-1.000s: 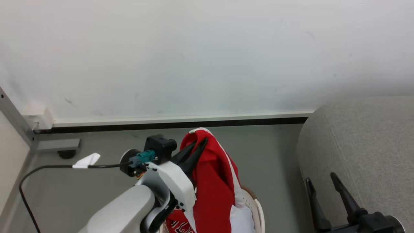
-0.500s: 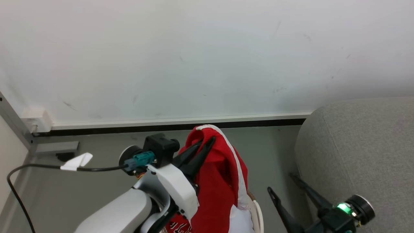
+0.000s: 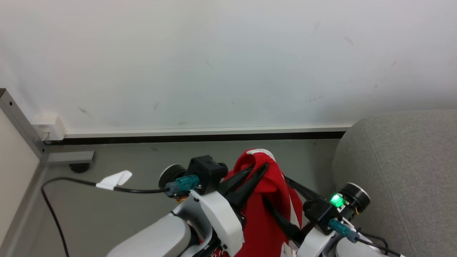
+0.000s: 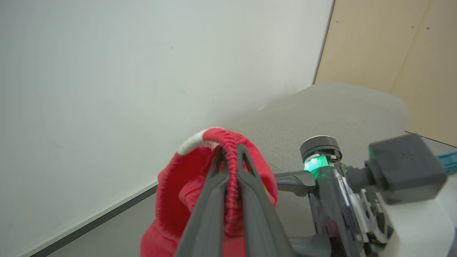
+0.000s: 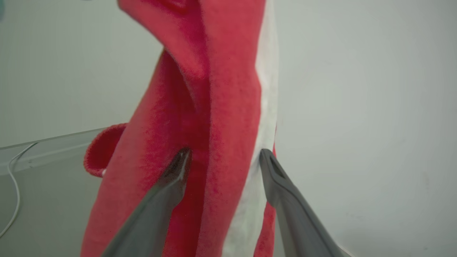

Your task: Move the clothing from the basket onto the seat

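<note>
The red clothing with a white stripe hangs from my left gripper, which is shut on its ribbed hem above the floor. My right gripper reaches in from the lower right and stands open. In the right wrist view its two fingers straddle the hanging clothing, with red cloth and the white stripe between them. The grey seat rises just to the right, and its top lies beyond the cloth in the left wrist view. The basket is out of view.
A white wall with a dark baseboard closes the back. A black cable with a white tag trails over the grey floor at left. A grey metal post and a wall socket stand at far left.
My right gripper has swung left from in front of the seat to the hanging clothing and now straddles it, still open. My left gripper keeps its hold. The camera has shifted a little.
</note>
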`<state>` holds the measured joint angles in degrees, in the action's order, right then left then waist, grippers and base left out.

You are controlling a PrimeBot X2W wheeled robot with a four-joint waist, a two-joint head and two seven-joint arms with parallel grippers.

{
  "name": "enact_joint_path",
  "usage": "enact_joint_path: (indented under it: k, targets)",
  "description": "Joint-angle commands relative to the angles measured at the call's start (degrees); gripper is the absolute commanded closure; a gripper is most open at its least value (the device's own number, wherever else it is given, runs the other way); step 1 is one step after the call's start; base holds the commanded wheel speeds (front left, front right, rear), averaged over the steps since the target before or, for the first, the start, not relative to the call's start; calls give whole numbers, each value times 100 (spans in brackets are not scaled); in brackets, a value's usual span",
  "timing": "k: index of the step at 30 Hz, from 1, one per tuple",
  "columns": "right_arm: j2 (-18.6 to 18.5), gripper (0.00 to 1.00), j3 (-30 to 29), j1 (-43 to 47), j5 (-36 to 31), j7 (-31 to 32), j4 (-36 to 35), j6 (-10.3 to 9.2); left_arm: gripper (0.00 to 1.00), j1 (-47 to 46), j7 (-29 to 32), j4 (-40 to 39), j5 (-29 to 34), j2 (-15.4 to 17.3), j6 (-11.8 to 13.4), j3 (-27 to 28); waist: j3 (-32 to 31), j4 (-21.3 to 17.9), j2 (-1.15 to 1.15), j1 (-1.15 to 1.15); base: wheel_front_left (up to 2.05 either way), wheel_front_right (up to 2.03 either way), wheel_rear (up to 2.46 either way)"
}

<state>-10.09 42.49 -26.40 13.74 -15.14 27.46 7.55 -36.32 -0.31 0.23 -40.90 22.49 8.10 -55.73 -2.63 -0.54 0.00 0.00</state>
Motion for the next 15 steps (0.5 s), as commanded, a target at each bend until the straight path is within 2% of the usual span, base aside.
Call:
enact_joint_path:
  k: [1,7,8,9,10,15]
  targets:
    - [52,0,30,-209,3,3,186,-12,100,-76,18,-35,35,-64,-34,-36,-5,38,0,0,0,0,0]
    - [309,0,152,-461,52,4,704,-12,100,-121,77,-126,23,-208,-112,-165,-23,94,0,0,0,0,0]
    - [346,12,217,-502,130,3,798,-12,100,-123,80,-133,16,-236,-121,-182,-30,108,0,0,0,0,0]
    - [378,82,296,-542,263,3,881,-12,100,-126,79,-127,5,-258,-133,-191,-37,123,0,0,0,0,0]
    - [397,100,383,-575,364,3,946,-12,100,-131,65,-107,3,-272,-121,-188,-44,137,0,0,0,0,0]
    - [399,100,425,-683,727,2,986,-12,100,-87,-8,28,-6,-260,-18,-129,-48,168,0,0,0,0,0]
